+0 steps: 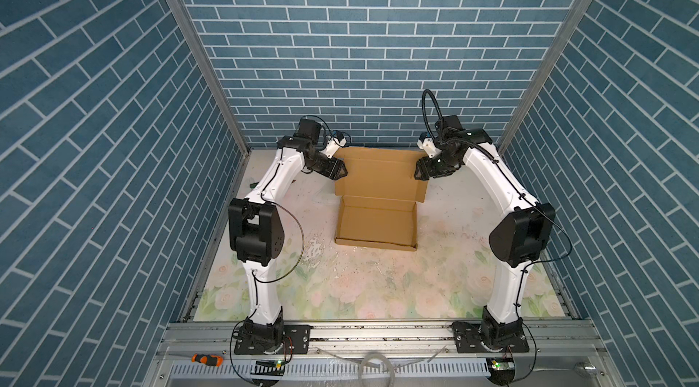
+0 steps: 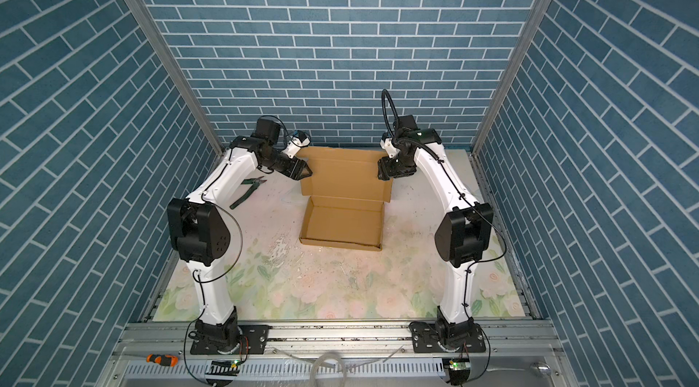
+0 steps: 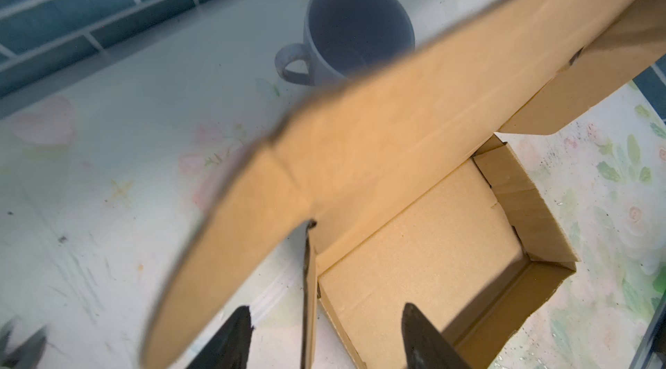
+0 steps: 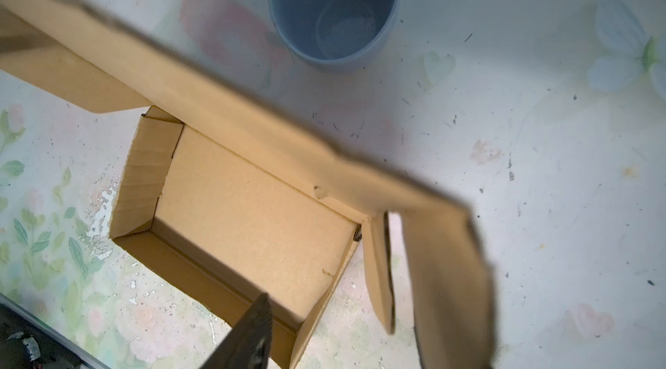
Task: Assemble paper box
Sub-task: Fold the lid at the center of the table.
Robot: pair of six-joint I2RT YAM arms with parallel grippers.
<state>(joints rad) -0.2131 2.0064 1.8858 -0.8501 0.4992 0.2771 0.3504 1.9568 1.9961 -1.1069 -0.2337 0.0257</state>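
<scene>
Paper box (image 1: 376,220) lid stands between both jaws.

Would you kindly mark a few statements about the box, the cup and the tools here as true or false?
1. The paper box has its lid raised. True.
2. The cup sits inside the box. False: it stands on the table behind the lid.
3. The left hand has its fingers apart. True.
4. The pliers lie beside the right arm. False: they lie beside the left arm.
</scene>
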